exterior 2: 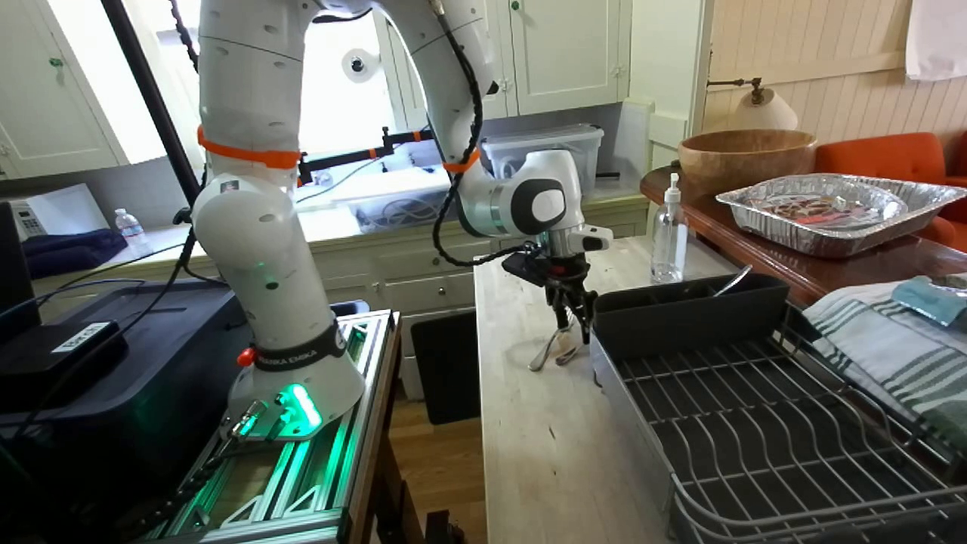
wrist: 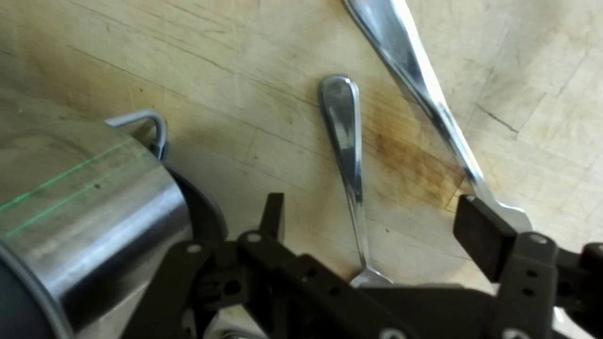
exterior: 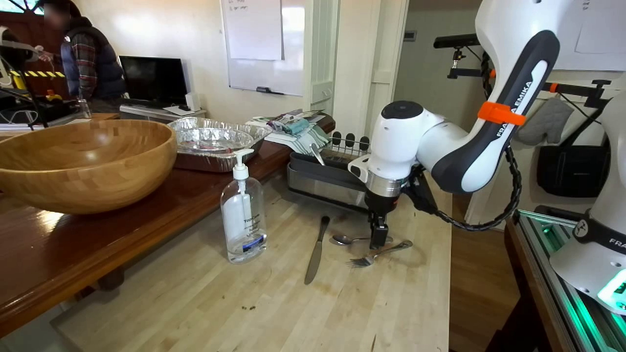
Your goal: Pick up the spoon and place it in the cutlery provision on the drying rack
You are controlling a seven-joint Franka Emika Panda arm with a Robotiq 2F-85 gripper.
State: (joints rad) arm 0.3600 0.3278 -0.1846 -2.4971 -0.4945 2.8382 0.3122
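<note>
At the left of the wrist view the drying rack [wrist: 122, 207] stands close by, presumably to keep the carry short, and across the lower centre the gripper [wrist: 374, 221] holds nothing, its jaws spread wide, likely to leave room before a grasp. The spoon [wrist: 353, 179] lies on the tabletop [wrist: 264, 70] at mid-frame, its handle between the fingers [wrist: 485, 240] and reaching up beyond them, its bowl mostly hidden; the fork [wrist: 435, 108], upper right, runs down towards the right-hand finger, so closing might nudge it.
</note>
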